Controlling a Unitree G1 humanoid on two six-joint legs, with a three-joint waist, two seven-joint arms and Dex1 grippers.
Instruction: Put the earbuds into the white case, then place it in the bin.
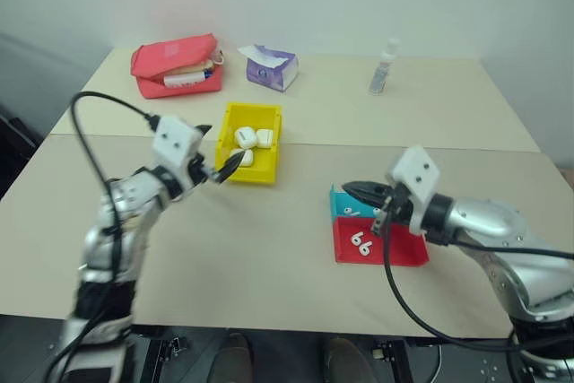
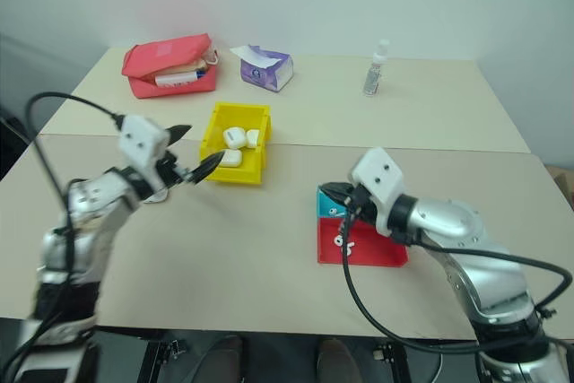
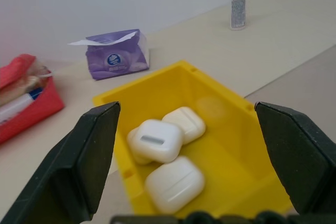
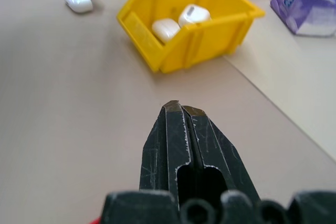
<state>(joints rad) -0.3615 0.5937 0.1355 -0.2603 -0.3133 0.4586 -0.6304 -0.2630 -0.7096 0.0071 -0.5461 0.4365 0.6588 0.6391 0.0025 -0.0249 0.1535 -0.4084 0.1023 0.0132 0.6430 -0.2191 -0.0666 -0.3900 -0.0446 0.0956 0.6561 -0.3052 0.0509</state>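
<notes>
left pincer [image 2: 193, 154] spread by bin [image 2: 215, 145] | right pincer [image 1: 360, 190] pressed together over teal tray [image 1: 339, 204]

**Odds and ends on the beige table**

Along the table's [image 1: 269, 257] far edge sit a red pouch [image 1: 175, 65] lying open with items inside, a purple tissue box [image 1: 271, 68] just beside it with a tissue poking up, and a small clear bottle [image 1: 384, 67] standing upright well apart. Nearer, a shallow red tray [image 1: 395, 248] touches a teal tray [image 1: 339, 204] behind it.
</notes>
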